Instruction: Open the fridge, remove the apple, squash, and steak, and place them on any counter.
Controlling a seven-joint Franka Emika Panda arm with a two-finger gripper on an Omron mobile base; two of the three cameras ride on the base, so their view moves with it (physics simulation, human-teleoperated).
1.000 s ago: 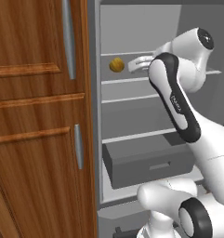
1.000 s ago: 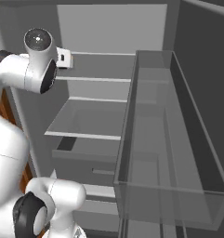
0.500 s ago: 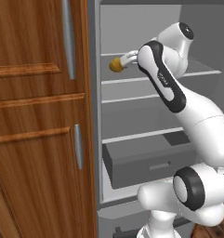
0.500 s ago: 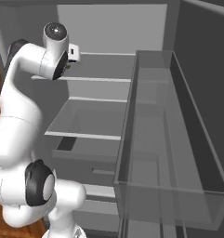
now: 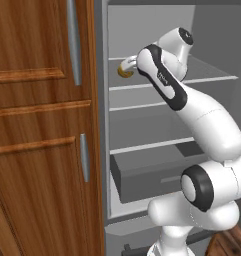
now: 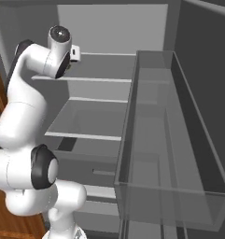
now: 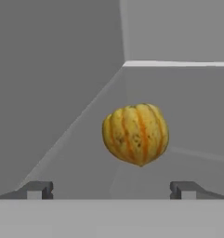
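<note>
Left base view first: the brown wooden cabinet [image 5: 42, 125] fills the left half of the frame, two silver handles [image 5: 73, 40] running down its right side. Beside it, taking the right half, the fridge [image 5: 142, 125] stands open, grey shelves stepping down to a drawer in the lower middle. The white arm [image 5: 192, 105] rises from the lower right and bends up toward the upper middle, where it reaches onto the top shelf. At its far end, in the upper centre of the frame, the squash [image 5: 125, 71] shows as a small yellow-orange lump just left of the hand.

In the right base view the arm [image 6: 25, 116] climbs the left side, and the fridge's open door with its clear bin [image 6: 170, 154] takes the right half.

In the hand view the squash [image 7: 135, 134] sits in the middle of the frame, ribbed with orange stripes, resting on the grey shelf near the back corner. The gripper [image 7: 111, 190] has its jaws spread fully wide at the bottom edge, one fingertip [image 7: 36, 189] lower left, the other lower right, both short of the squash and gripping nothing.
</note>
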